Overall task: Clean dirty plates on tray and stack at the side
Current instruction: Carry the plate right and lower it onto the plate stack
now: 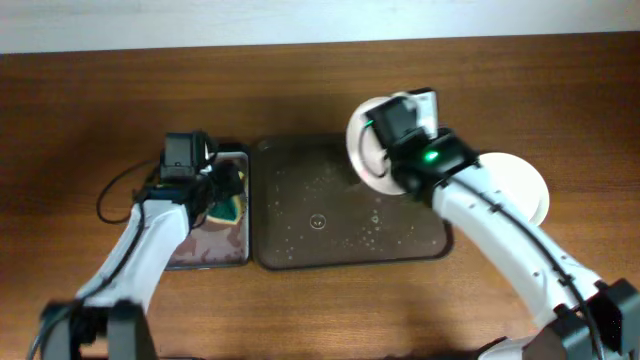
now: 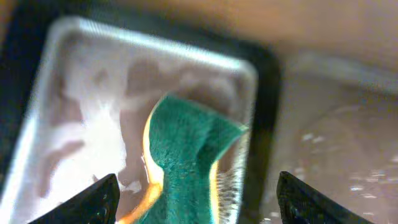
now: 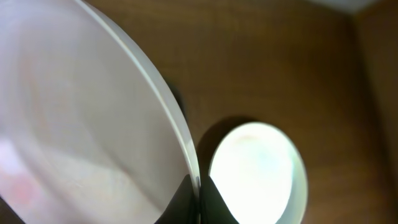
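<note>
Brown wood table (image 1: 80,100) has the big dark tray (image 1: 290,240) in the middle. The right gripper (image 1: 388,150) pinches a white plate (image 1: 360,135) tipped up over the tray's far right corner; a pale plate (image 1: 525,180) lies flat beside the tray. The left gripper (image 1: 216,186) has its fingers spread wide over a green sponge (image 2: 186,162) in the grey tray (image 2: 81,81).

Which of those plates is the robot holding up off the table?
The round white plate, tilted on edge above the dark brown tray and pinched by the right gripper. The other pale round plate lies flat on the wooden table.
</note>
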You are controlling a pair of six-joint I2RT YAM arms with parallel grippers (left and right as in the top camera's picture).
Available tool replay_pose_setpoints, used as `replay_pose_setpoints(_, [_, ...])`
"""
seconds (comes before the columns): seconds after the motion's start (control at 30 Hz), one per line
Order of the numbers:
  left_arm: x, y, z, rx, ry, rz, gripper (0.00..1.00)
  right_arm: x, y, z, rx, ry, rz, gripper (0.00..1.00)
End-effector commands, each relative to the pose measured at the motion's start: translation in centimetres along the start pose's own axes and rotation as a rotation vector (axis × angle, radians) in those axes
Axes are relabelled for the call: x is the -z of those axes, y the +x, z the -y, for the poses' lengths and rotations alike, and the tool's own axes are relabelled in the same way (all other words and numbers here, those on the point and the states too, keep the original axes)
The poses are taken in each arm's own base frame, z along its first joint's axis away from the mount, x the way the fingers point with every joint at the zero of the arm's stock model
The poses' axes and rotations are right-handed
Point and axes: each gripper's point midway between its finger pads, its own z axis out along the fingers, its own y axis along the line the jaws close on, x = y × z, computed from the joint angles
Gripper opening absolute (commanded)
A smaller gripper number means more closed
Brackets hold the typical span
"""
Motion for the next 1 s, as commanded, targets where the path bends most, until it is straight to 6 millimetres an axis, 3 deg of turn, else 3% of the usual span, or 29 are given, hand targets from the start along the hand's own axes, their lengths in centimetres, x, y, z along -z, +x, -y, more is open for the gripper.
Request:
replay_pose_setpoints(0.0, [2.8,-1.8,0.2,-0.011,0.010,0.066,0.82,-1.7,0.1,2.5,-0.183,-0.108,-0.080,0.04])
replay_pose_setpoints(0.1, [2.6,-0.2,-0.4,-0.011,-0.012,-0.002,1.00,-3.9,1.2,6.4,-0.324,-0.120,-0.157,0.04])
replay_pose_setpoints(0.2, [2.6,1.0,-0.8,-0.012,-0.032,-0.047,1.00,-5.5,2.7,10.5,-0.446,-0.098,-0.220,0.04])
replay_pose_setpoints(0.23, [2.6,1.1,-0.9,-0.012,-0.037,-0.052,1.00,-6.2,3.9,13.1,-0.531,-0.066,-0.257,0.04])
replay_pose_setpoints(0.3, [2.6,1.2,-0.9,-0.012,-0.037,-0.054,1.00,-7.0,5.9,16.0,-0.627,-0.025,-0.311,0.04])
replay_pose_setpoints(0.47, [2.6,1.1,-0.9,-0.012,-0.037,-0.053,1.00,-9.0,11.2,20.7,-0.794,0.032,-0.443,0.04])
replay_pose_setpoints(0.57, [2.6,1.1,-0.9,-0.012,-0.038,-0.053,1.00,-10.1,13.6,21.2,-0.851,0.013,-0.510,0.04])
replay_pose_setpoints(0.77, [2.6,1.1,-0.9,-0.012,-0.038,-0.053,1.00,-11.0,15.1,19.7,-0.861,-0.039,-0.577,0.04])
replay_pose_setpoints(0.87, [2.6,1.1,-1.0,-0.012,-0.041,-0.052,1.00,-11.0,14.4,18.9,-0.846,-0.103,-0.561,0.04])
replay_pose_setpoints(0.97, [2.6,1.1,-1.0,-0.012,-0.041,-0.052,1.00,-10.6,11.8,17.9,-0.791,-0.239,-0.476,0.04])
